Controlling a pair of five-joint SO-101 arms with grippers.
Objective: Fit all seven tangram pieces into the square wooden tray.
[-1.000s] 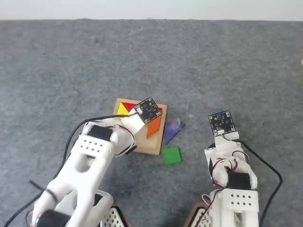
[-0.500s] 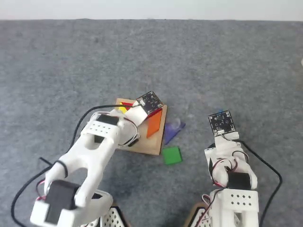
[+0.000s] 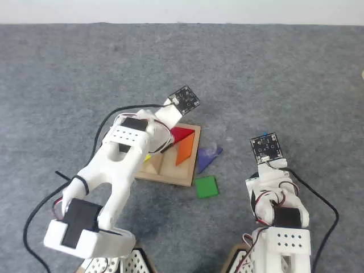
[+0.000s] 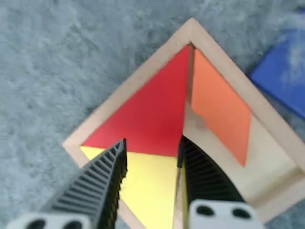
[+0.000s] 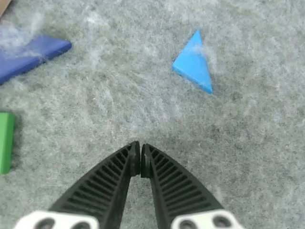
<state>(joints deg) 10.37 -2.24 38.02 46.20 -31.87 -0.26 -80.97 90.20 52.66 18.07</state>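
Partly open, left pincer (image 4: 151,142) hangs empty over yellow piece (image 4: 147,188).

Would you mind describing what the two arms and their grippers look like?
The left arm and right arm are white plastic shells with black motors and looping black cables. Each wrist carries a small black square board. The left gripper and right gripper have black, ribbed, tapering fingers on white bases.
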